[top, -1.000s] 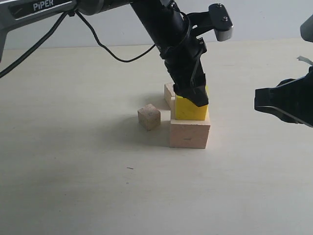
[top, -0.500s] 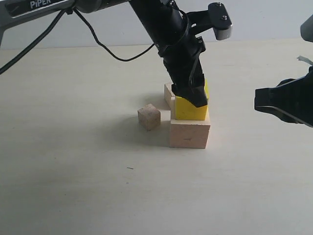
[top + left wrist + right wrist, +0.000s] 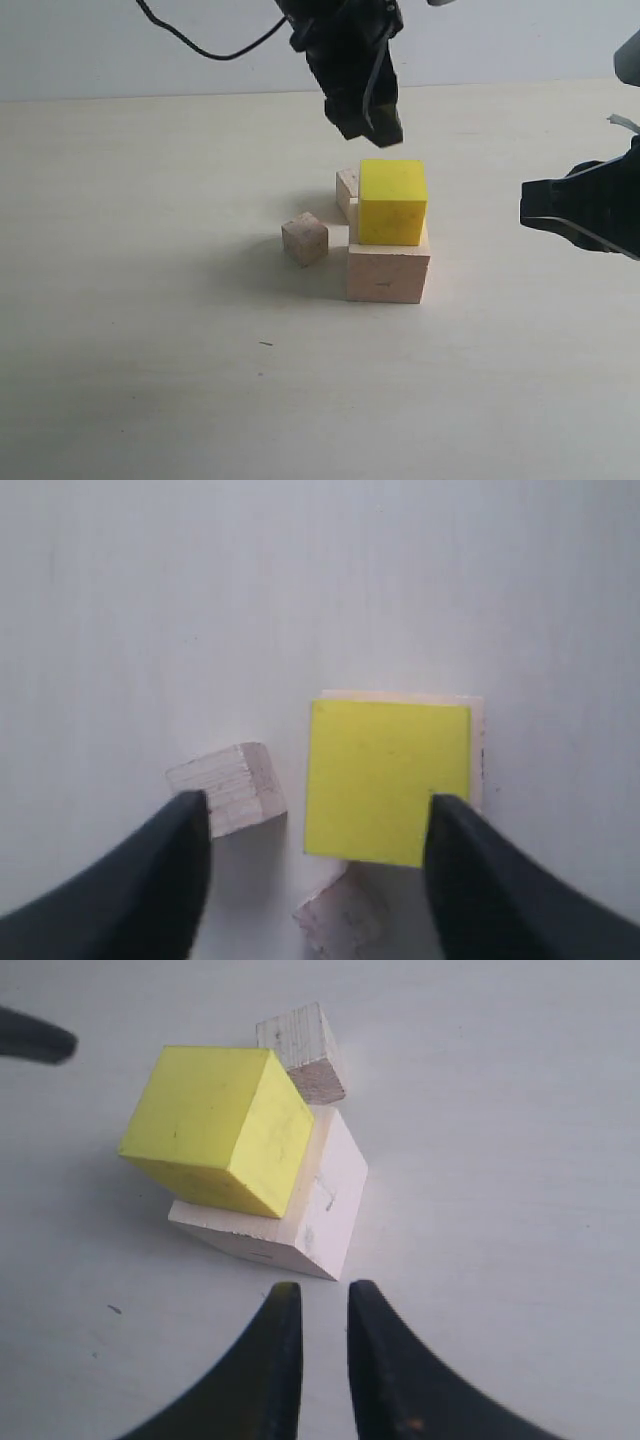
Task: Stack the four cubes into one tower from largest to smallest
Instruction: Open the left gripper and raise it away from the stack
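The bright yellow cube (image 3: 392, 202) sits on the large pale wooden cube (image 3: 388, 273). The left hand (image 3: 364, 117) hovers above, spread and empty. The right hand (image 3: 317, 1355), nearly pressed together, holds nothing.

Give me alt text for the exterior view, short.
A bright yellow cube sits on a larger pale wooden cube on a beige table, with the left arm's black claw hanging empty above it. A small tan wooden cube stands on the table to the left, another tan cube shows partly behind the stack, and the right claw waits at the right edge.
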`<state>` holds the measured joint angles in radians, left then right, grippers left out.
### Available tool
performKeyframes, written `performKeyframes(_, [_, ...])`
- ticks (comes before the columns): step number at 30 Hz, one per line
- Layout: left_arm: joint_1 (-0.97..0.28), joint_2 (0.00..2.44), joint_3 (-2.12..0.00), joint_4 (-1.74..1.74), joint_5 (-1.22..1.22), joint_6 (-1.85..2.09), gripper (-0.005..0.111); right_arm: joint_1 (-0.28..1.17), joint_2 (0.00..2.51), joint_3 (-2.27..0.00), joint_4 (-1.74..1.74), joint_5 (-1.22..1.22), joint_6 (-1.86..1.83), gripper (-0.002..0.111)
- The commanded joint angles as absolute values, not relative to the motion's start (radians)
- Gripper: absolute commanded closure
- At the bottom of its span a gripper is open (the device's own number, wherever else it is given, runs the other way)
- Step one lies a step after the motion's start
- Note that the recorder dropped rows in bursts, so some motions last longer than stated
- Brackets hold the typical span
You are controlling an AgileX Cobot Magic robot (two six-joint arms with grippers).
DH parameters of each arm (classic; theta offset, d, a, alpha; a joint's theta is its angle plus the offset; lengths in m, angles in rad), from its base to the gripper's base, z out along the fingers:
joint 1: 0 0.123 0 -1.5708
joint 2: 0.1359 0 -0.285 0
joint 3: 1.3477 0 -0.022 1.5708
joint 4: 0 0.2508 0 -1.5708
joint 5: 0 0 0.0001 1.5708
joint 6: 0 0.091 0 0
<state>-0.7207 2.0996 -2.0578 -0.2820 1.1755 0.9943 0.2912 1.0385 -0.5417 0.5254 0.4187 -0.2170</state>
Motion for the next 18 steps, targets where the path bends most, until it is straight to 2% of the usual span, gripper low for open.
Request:
performKeyframes(1, [-0.718, 2.024, -2.059, -0.233, 1.211, 0.978, 0.084, 0.286, 1.032, -0.545, 0.519, 0.412, -0.219, 0.09])
performKeyframes(3, [-0.718, 1.996, -2.059, -0.194, 1.221, 0.978, 0.107, 0.286, 1.032, -0.545, 0.519, 0.408, -0.219, 0.09])
performKeyframes(12, [-0.659, 1.953, -2.059, -0.116, 1.221, 0.694, 0.107, 0.286, 1.032, -0.607, 0.511, 0.379, -0.261, 0.09])
performKeyframes(18, [-0.484, 1.926, -2.031, -0.341, 1.221, 0.623, 0.107, 0.286, 1.07, -0.764, 0.461, 0.381, -0.285, 0.09])
